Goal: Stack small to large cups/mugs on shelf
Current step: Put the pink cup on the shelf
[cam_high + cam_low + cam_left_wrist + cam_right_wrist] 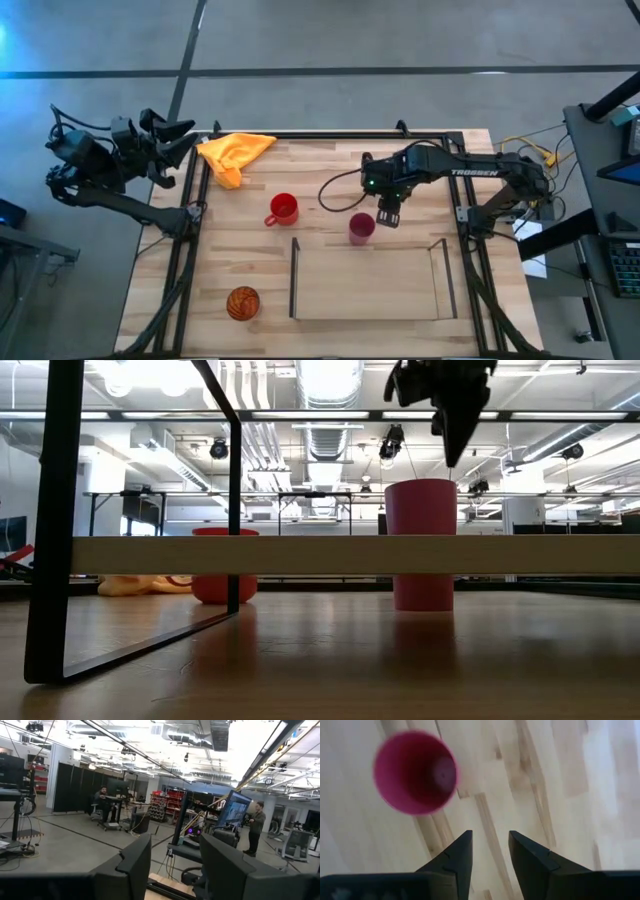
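Observation:
The magenta-pink tumbler (361, 228) stands upright on its base on the table, just beyond the shelf's far edge; the low view shows the tumbler (421, 545) too. My right gripper (388, 213) hangs open above it and slightly to its right, pointing down and touching nothing. In the right wrist view the tumbler (415, 772) lies off to the side of the gripper (490, 851). The red mug (283, 209) stands left of the tumbler. The orange ball with dark lines (243, 302) sits near the near-left corner. The shelf (365, 285) stands on the table. My left gripper (172, 135) waits, open, beyond the far-left corner.
A yellow-orange cloth (232, 153) lies crumpled at the far-left part of the table. The shelf's dark upright panels (293, 278) stand at its two short ends. Bare wood lies between the mug, the tumbler and the shelf. People (257, 827) are in the room far behind.

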Robot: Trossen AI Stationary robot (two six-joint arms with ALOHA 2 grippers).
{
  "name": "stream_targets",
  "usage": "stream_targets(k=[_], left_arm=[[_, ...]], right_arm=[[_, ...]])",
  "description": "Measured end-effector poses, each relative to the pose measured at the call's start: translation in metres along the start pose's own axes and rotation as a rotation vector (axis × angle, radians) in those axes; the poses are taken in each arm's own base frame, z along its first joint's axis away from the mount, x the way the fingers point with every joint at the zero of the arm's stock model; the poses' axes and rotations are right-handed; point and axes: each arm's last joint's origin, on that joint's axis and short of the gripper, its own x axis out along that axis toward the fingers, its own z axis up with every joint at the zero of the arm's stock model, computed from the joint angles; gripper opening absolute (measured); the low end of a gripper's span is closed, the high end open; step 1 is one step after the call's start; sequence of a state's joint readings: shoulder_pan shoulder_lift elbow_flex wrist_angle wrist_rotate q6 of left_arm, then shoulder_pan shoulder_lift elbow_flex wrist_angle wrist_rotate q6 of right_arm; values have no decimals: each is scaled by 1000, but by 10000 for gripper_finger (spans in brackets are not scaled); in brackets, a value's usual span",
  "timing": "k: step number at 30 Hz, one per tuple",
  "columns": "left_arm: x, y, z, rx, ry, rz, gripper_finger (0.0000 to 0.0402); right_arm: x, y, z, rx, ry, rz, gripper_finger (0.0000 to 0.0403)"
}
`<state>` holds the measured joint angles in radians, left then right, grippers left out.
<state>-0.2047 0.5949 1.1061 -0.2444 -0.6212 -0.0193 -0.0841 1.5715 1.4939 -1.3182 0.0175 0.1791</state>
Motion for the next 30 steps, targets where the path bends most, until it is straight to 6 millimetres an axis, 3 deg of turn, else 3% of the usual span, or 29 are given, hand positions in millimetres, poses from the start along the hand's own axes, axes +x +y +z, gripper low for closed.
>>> stream_targets(k=[9, 15, 23, 30], left_arm=[[0, 0, 0, 0, -1, 0, 156], [0, 0, 0, -1, -2, 0, 156], [0, 0, 0, 0, -1, 5, 156], [0, 1, 0, 0, -1, 8, 156]], right_arm=[[-4, 11, 15, 83, -119, 171, 131], [7, 13, 25, 129, -133, 163, 122], [38, 15, 36, 148, -18, 130, 108], [36, 13, 32, 147, 8, 63, 98]])
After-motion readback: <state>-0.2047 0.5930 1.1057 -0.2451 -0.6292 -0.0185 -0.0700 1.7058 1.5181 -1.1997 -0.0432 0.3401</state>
